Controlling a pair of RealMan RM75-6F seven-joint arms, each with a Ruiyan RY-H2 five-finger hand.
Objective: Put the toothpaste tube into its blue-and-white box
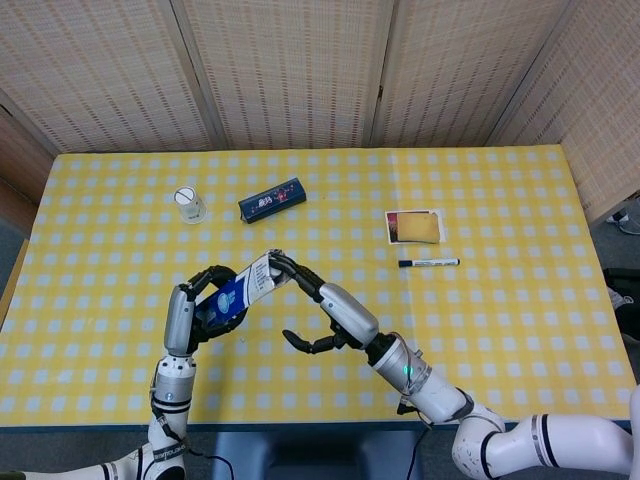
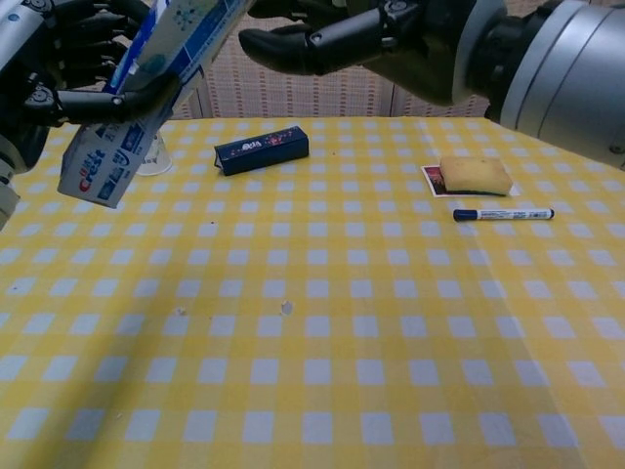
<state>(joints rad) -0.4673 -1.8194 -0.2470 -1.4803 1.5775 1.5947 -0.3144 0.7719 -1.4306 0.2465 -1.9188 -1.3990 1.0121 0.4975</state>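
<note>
The left hand [image 1: 205, 305] is gripping the blue-and-white box [image 1: 235, 290] above the near left part of the table [image 1: 520, 300], its fingers wrapping the box body; the box is tilting, its lower end hanging toward the robot in the chest view and its upper end rising toward the right hand [image 1: 320, 305]. The right hand is reaching across with one fingertip touching the box's upper, far end, while its thumb is standing apart below and holding nothing. The toothpaste tube is not showing apart from the box; whether it is lying fully inside cannot be told.

Two small specks [image 2: 285, 308] are lying on the checked cloth near the middle. Farther out on the right, a marker pen [image 1: 428, 263] is lying flat; just beyond it, a yellow sponge [image 1: 420, 229] is resting on a card [image 1: 391, 228]. At the far left, a dark blue carton [image 1: 272, 199] is lying flat; beside it, a small white cup [image 1: 187, 204] is standing upright, its contents not discernible.
</note>
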